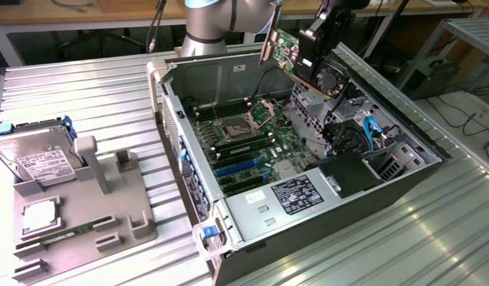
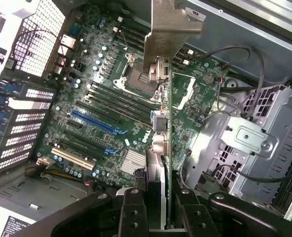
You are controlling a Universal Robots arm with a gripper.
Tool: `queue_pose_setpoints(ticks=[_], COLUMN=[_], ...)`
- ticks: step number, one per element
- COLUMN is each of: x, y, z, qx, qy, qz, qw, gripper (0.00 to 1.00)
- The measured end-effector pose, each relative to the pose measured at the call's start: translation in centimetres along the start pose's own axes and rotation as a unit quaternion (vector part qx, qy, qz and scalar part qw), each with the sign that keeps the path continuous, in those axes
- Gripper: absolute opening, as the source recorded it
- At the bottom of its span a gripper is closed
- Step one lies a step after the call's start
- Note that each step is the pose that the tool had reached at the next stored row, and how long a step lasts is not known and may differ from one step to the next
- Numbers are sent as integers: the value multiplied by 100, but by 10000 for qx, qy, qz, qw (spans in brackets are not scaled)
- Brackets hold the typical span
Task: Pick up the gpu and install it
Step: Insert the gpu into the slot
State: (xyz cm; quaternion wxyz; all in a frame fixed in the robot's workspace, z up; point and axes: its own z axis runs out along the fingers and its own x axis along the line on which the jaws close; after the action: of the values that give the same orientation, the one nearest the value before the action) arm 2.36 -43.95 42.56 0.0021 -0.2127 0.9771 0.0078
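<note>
A ribbed aluminium table (image 1: pixel 85 95) built of long grooved profiles spreads across most of the exterior view, its slats catching soft, even light that is brightest toward the lower corner on the exterior view's right. Behind it, along the top edge, stands a wooden workbench (image 1: pixel 125 7) with a loose grey cable (image 1: pixel 70 6) lying on it. At the exterior view's right, a grey metal frame (image 1: pixel 467 33) stands on a pale floor (image 1: pixel 459 104), where black cables (image 1: pixel 477 119) trail, and a dark box (image 1: pixel 426 74) sits by the frame's legs
</note>
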Motion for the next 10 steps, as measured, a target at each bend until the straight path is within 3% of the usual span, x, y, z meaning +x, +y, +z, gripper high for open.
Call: queue_pose_setpoints(ticks=[10], x=[0], y=[0], z=[0], qx=[-2], qy=[5], qz=[-320], qw=[9995], gripper=[27])
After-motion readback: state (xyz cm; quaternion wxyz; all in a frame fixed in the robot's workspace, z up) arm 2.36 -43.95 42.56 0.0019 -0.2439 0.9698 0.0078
